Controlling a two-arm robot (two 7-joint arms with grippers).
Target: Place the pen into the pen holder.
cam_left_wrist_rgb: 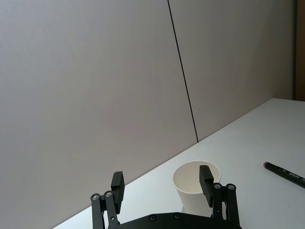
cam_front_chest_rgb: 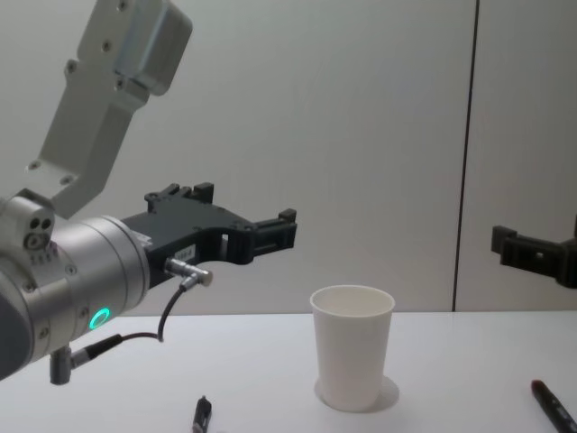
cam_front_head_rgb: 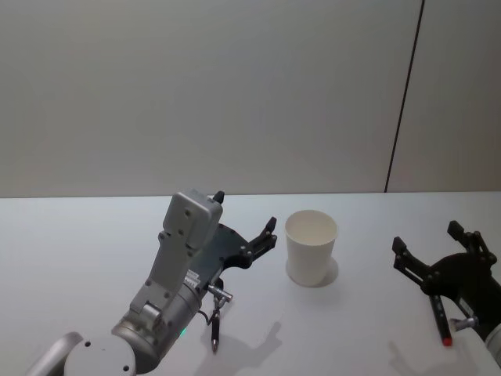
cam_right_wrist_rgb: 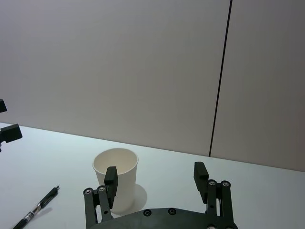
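Observation:
The pen holder [cam_front_head_rgb: 311,247] is a plain white paper cup standing upright on the white table, also seen as the pen holder [cam_front_chest_rgb: 352,359], [cam_left_wrist_rgb: 194,183], [cam_right_wrist_rgb: 116,174]. A black pen [cam_front_head_rgb: 215,329] lies on the table under my left arm, and shows as the black pen [cam_right_wrist_rgb: 40,207], [cam_front_chest_rgb: 200,417]. A second pen with a red end [cam_front_head_rgb: 441,319] lies beside my right gripper, likewise the red-ended pen [cam_left_wrist_rgb: 286,174], [cam_front_chest_rgb: 554,410]. My left gripper [cam_front_head_rgb: 245,213] hovers open and empty left of the cup. My right gripper [cam_front_head_rgb: 427,239] hovers open and empty right of it.
The white table [cam_front_head_rgb: 94,243] runs back to a grey wall with a dark vertical seam [cam_front_head_rgb: 403,102]. My left forearm [cam_front_head_rgb: 176,266] slants over the table's near left part, above the black pen.

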